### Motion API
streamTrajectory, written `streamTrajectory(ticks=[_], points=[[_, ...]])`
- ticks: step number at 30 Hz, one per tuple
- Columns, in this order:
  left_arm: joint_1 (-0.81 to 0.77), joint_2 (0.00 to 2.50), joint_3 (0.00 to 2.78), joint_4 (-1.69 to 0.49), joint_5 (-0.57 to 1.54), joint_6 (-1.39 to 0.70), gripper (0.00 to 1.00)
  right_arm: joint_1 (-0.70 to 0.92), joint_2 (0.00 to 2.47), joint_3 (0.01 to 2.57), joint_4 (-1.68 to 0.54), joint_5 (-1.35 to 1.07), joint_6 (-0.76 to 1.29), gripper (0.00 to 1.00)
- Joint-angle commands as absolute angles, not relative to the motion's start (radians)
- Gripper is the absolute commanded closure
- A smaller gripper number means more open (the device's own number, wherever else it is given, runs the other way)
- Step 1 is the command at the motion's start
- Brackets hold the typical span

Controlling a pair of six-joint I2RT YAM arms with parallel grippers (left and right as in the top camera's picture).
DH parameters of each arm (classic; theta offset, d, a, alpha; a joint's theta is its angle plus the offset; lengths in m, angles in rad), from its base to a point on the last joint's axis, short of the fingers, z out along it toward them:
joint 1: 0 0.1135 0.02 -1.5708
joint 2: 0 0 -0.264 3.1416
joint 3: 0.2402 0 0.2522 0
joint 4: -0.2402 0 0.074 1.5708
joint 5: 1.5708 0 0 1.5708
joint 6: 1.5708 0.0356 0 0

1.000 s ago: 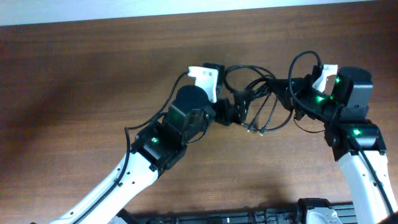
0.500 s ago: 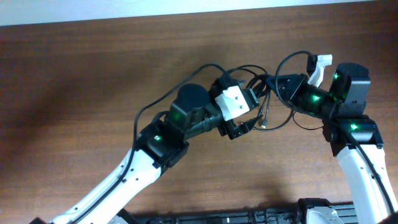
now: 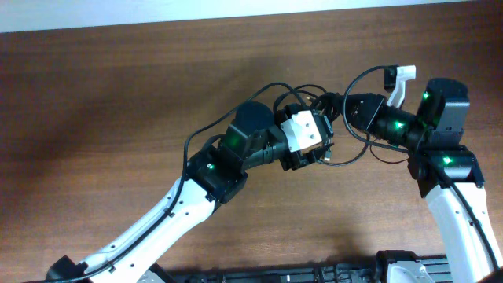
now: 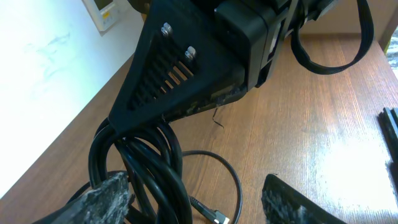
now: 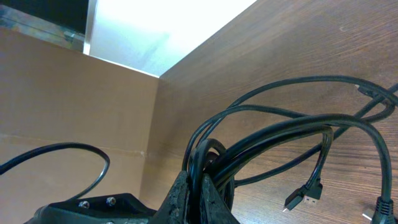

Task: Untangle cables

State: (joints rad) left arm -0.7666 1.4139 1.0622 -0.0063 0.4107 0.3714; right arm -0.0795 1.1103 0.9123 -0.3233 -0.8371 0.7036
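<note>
The cables (image 3: 328, 102) are thin black cords, bunched between my two grippers above the brown table. My right gripper (image 3: 346, 107) is shut on the bundle. In the right wrist view its fingers (image 5: 200, 186) pinch several strands, and the cables (image 5: 280, 127) fan out to the right, ending in small plugs (image 5: 305, 198). My left gripper (image 3: 314, 149) is open. In the left wrist view its fingers (image 4: 193, 193) stand wide apart. The cables (image 4: 158, 168) hang beside the left finger, with one loop and a plug (image 4: 214, 216) between the fingers.
The brown wooden table (image 3: 118, 102) fills the overhead view. Thick black wires fixed to the arms arch over both wrists (image 3: 369, 75). A black frame (image 3: 314, 275) runs along the table's front edge. The right gripper's black body (image 4: 186, 62) fills the top of the left wrist view.
My left gripper has swung right and turned over, closing in on the right gripper and the bundle. My right gripper has kept its hold and shifted slightly left.
</note>
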Motion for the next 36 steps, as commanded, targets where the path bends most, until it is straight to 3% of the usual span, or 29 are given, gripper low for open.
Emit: streamTrajectory(ticks=[1, 2, 3, 4, 11, 18, 23, 32, 36], points=[[-0.770, 1.417, 1.069, 0.000, 0.366, 0.376, 0.41, -0.078, 1.106, 0.920, -0.307, -0.886, 0.648, 0.96], [-0.770, 1.417, 1.069, 0.001, 0.344, 0.376, 0.41, -0.078, 1.106, 0.920, -0.297, -0.914, 0.607, 0.96], [-0.770, 1.417, 1.069, 0.001, 0.332, 0.376, 0.34, -0.078, 1.106, 0.920, -0.286, -0.940, 0.582, 0.96], [-0.770, 1.417, 1.069, 0.007, 0.332, 0.376, 0.35, -0.078, 1.106, 0.920, -0.277, -0.955, 0.580, 0.96], [-0.770, 1.421, 1.069, 0.041, 0.244, 0.331, 0.60, -0.078, 1.106, 0.920, -0.264, -0.995, 0.553, 0.96], [-0.770, 1.421, 1.069, 0.014, 0.237, 0.327, 0.69, -0.078, 1.106, 0.920, -0.240, -1.057, 0.506, 0.96], [-0.726, 1.421, 1.069, 0.046, 0.215, 0.080, 1.00, -0.078, 1.106, 0.920, -0.230, -1.070, 0.505, 0.96], [-0.697, 1.421, 1.069, 0.065, 0.310, 0.068, 1.00, -0.078, 1.106, 0.920, -0.231, -1.066, 0.492, 0.96], [-0.688, 1.421, 1.069, 0.078, 0.183, -0.058, 1.00, -0.078, 1.106, 0.920, -0.231, -1.066, 0.478, 0.96]])
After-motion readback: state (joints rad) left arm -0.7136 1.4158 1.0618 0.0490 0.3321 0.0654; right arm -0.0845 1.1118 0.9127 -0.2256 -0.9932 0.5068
